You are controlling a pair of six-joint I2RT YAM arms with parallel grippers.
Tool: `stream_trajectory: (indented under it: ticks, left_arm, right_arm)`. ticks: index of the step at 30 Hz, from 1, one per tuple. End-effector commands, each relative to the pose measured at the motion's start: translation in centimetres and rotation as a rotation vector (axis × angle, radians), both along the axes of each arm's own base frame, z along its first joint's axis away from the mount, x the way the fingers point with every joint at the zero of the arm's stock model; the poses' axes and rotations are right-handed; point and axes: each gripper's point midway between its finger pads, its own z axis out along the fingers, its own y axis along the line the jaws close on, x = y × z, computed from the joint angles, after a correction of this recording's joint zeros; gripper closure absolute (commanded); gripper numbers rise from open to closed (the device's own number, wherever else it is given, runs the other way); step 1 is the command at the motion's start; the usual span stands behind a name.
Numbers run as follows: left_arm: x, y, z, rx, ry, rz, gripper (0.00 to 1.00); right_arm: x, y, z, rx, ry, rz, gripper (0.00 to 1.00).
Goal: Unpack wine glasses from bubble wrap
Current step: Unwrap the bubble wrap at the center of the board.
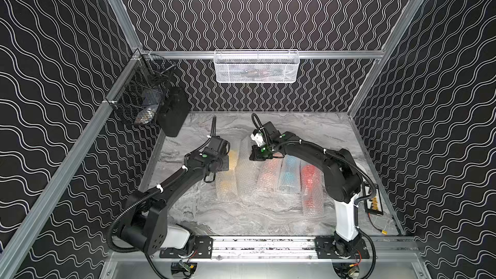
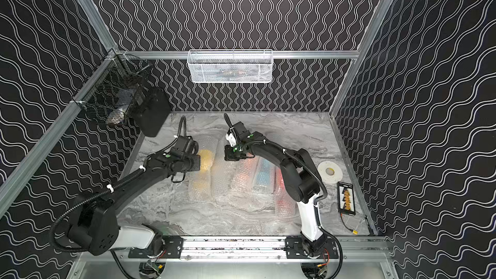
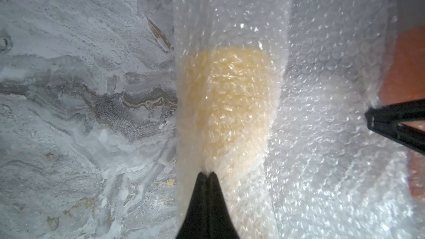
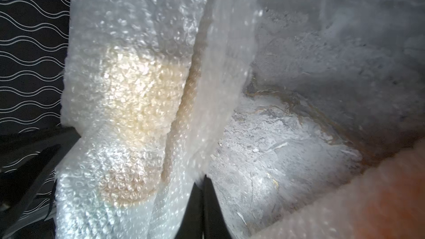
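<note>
Four bubble wrap tubes lie side by side on the marble table. Colour shows through each: the yellow wine glass (image 1: 233, 157) at the left, then orange (image 1: 269, 174), light blue (image 1: 291, 174) and red (image 1: 310, 181). My left gripper (image 3: 207, 174) is shut, its tips pinching the bubble wrap (image 3: 230, 111) over the yellow glass. My right gripper (image 4: 202, 178) is shut on the edge of a loose flap of that wrap (image 4: 213, 88), lifted beside the yellow glass (image 4: 138, 102). In both top views the arms' wrists hide the fingertips. The orange tube (image 4: 368, 198) lies close to the right gripper.
A white mesh basket (image 1: 256, 67) hangs on the back rail, and a black wire basket (image 1: 139, 97) with a black box (image 1: 173, 114) sits at the back left. A tape roll (image 2: 330, 171) and a small black device (image 2: 347, 198) lie by the right wall.
</note>
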Motion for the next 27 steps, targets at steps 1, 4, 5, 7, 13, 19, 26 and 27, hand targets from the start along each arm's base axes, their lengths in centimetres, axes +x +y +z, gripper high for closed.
stream_trajectory:
  ticks: [1,4,5,7,13,19,26,27]
  left_arm:
    - [0.4,0.4,0.5,-0.075,-0.018,0.025,1.00]
    - [0.6,1.5,0.6,-0.083,-0.019,0.060,1.00]
    - [0.7,1.7,0.5,-0.085,-0.018,0.069,1.00]
    - [0.9,2.3,0.3,-0.087,-0.014,0.092,0.99]
    - [1.1,4.8,-0.5,-0.054,0.038,0.173,0.76]
    - [2.2,6.2,1.9,-0.059,0.019,0.208,0.57]
    - [3.5,4.8,4.9,-0.124,-0.022,0.143,0.50]
    - [3.5,4.5,4.8,-0.140,-0.016,0.131,0.50]
  right_arm:
    - [0.1,-0.2,0.8,0.022,0.006,0.000,1.00]
    - [0.4,-0.5,0.8,0.029,0.021,0.000,1.00]
    - [0.5,-0.6,0.8,0.029,0.024,0.001,1.00]
    - [0.7,-0.9,0.8,0.032,0.037,0.002,1.00]
    - [0.5,-1.1,0.7,0.050,0.075,0.009,1.00]
    - [0.1,-0.9,0.3,0.054,0.109,0.030,1.00]
    - [0.0,-1.1,-0.2,0.041,0.124,0.035,1.00]
    - [-0.1,-1.2,-0.3,0.037,0.125,0.033,1.00]
